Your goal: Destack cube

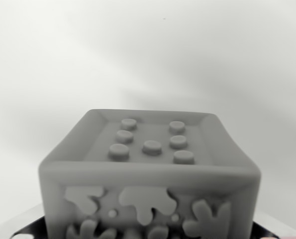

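A grey cube (pixel 150 174) fills the lower middle of the wrist view, very close to the camera. Its top face is recessed and carries several round raised studs (pixel 151 146). Its front face shows raised leaf-like shapes (pixel 147 200). At the bottom corners something dark shows on either side of the cube; I cannot tell whether it is another cube or part of the gripper.
Behind the cube there is only a pale, blurred, featureless background (pixel 148 50). A light strip (pixel 282 226) runs along the lower right corner.
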You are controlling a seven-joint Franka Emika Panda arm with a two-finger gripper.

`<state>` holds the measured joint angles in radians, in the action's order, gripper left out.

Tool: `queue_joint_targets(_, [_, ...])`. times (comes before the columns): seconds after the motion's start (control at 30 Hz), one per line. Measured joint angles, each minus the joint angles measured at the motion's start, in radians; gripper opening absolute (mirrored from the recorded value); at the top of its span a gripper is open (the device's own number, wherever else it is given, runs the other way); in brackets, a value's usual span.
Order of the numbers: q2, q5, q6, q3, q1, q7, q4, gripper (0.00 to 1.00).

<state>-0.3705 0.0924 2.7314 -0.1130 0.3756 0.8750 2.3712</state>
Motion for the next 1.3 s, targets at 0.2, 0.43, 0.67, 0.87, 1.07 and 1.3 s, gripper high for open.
queue_joint_targets(0.2, [-0.039, 0.006, 0.033, 0.012, 0.01, 0.005, -0.007, 0.0])
queue_joint_targets(0.43, [-0.075, 0.009, 0.06, 0.024, 0.022, 0.007, -0.016, 0.0])
queue_joint_targets(0.67, [-0.107, 0.009, 0.084, 0.035, 0.032, 0.007, -0.025, 0.0])
queue_joint_targets(0.87, [-0.126, 0.009, 0.098, 0.042, 0.039, 0.007, -0.03, 0.0])
queue_joint_targets(1.07, [-0.14, 0.009, 0.108, 0.047, 0.044, 0.007, -0.035, 0.0])
queue_joint_targets(1.3, [-0.149, 0.009, 0.113, 0.049, 0.045, 0.007, -0.038, 1.0])
